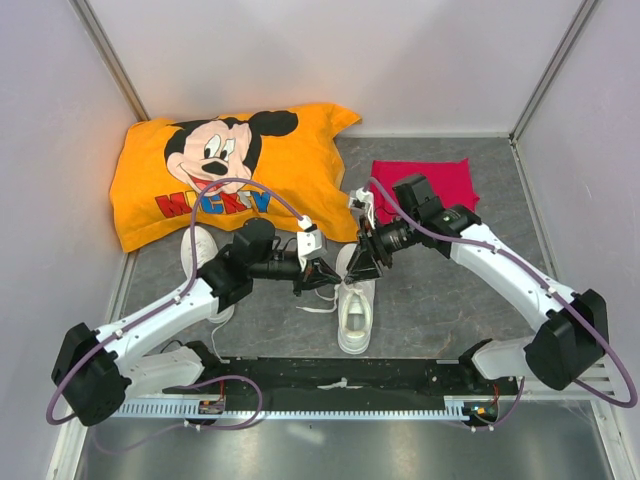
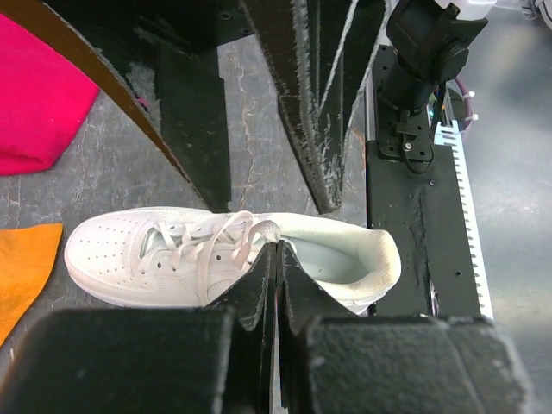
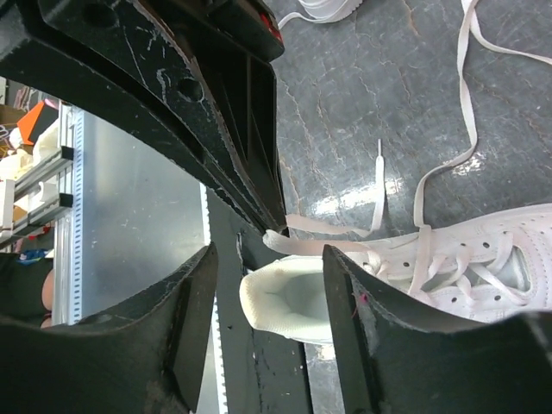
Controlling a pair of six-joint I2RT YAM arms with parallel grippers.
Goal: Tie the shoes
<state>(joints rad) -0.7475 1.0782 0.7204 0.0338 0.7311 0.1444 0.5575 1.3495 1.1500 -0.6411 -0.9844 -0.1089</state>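
Note:
One white shoe (image 1: 355, 318) lies on the grey floor, toe away from the arm bases, laces undone. It also shows in the left wrist view (image 2: 147, 259) and the right wrist view (image 3: 483, 259). My left gripper (image 1: 327, 272) hangs just above its opening, shut on a white lace (image 2: 259, 229) at its fingertips (image 2: 278, 250). My right gripper (image 1: 358, 264) is open right beside it, over the shoe's laces, touching nothing. The held lace (image 3: 310, 243) runs from the left fingers to the eyelets. The second shoe (image 1: 200, 248) lies to the left, partly hidden by the left arm.
An orange Mickey Mouse pillow (image 1: 230, 170) lies at the back left, a red cloth (image 1: 425, 185) at the back right. A black base strip (image 1: 340, 375) runs along the near edge, just behind the shoe's heel. Loose lace (image 3: 466, 103) trails on the floor.

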